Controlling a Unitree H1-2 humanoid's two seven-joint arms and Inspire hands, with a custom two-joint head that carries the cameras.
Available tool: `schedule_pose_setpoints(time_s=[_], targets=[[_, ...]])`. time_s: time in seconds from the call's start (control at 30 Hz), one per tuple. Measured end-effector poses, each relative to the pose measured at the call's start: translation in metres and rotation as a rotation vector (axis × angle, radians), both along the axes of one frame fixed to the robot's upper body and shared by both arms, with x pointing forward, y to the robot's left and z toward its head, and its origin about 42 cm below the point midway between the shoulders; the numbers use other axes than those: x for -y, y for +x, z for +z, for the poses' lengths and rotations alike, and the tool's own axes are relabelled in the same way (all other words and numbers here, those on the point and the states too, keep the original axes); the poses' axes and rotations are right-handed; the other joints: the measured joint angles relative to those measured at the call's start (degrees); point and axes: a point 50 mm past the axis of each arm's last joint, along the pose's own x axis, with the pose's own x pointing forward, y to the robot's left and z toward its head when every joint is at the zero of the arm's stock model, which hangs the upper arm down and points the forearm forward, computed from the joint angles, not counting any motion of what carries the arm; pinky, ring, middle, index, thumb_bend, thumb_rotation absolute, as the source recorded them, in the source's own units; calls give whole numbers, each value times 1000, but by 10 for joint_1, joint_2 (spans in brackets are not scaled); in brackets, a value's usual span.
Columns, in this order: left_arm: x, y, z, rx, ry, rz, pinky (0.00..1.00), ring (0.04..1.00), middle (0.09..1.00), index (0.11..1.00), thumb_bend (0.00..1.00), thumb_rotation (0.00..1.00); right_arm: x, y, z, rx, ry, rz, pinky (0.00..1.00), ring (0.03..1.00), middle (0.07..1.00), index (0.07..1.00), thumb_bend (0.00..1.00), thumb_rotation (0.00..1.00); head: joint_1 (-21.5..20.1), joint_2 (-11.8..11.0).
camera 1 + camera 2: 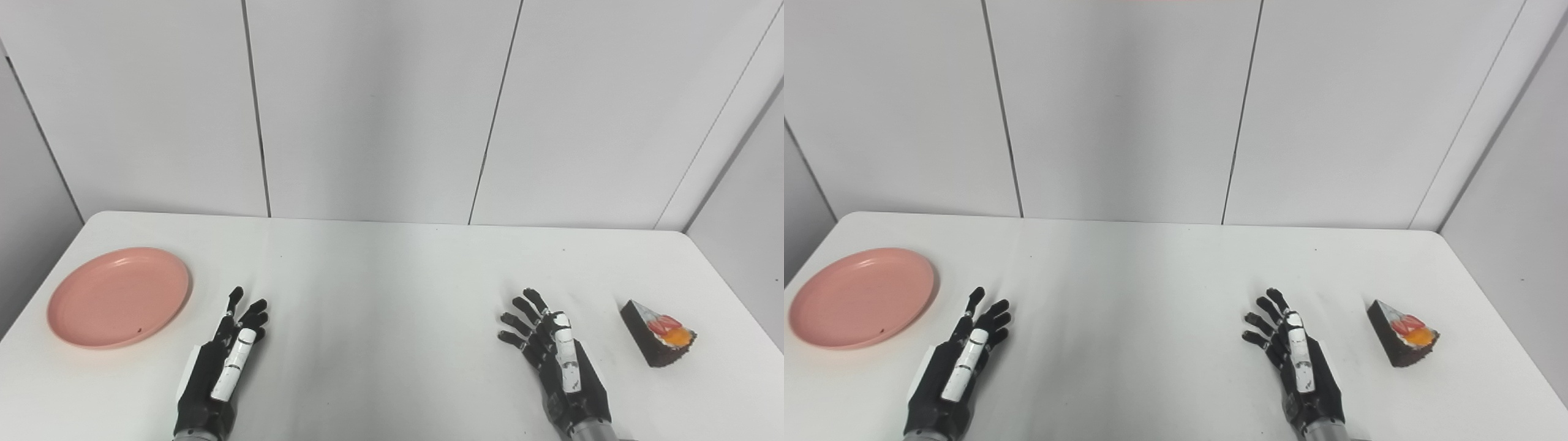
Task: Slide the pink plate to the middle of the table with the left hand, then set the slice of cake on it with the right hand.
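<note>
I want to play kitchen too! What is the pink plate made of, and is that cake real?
The pink plate looks like plastic: one even matte color, thin rim, soft sheen. The slice of cake has a dark, crumbly-looking side with white icing and red and orange fruit on top; whether it is real or a toy, the pictures cannot settle.

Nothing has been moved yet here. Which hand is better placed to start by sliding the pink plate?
Left. The left hand lies open just beside the pink plate at the table's left end. The right hand, also open, sits far across, next to the cake slice.
</note>
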Motion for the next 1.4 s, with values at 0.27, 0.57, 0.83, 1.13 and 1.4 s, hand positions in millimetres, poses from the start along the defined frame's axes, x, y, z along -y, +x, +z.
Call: schedule_pose_setpoints(time_s=[0.27, 0.57, 0.83, 1.13, 1.4], targets=[[0, 0, 0, -2, 0, 0, 908, 902, 894, 1000, 600, 772, 0, 0, 0, -11, -4, 5, 757, 820, 898, 916, 888, 971, -1, 0], [0, 0, 0, -6, 1, -1, 904, 898, 890, 1000, 630, 772, 0, 0, 0, -15, -6, 8, 754, 815, 898, 913, 876, 968, 5, -5], [5, 2, -1, -9, 15, 3, 890, 894, 890, 1000, 602, 770, 6, 3, -5, -25, -16, 24, 763, 824, 909, 929, 862, 975, 68, -42], [19, 13, -10, 13, 17, 0, 887, 892, 895, 1000, 526, 791, 20, 16, -12, -3, -8, 51, 787, 850, 921, 939, 806, 989, 101, -92], [29, 21, -14, 31, 33, -1, 885, 893, 896, 1000, 505, 797, 25, 25, -13, 4, -18, 50, 814, 864, 935, 956, 779, 1000, 120, -112]])
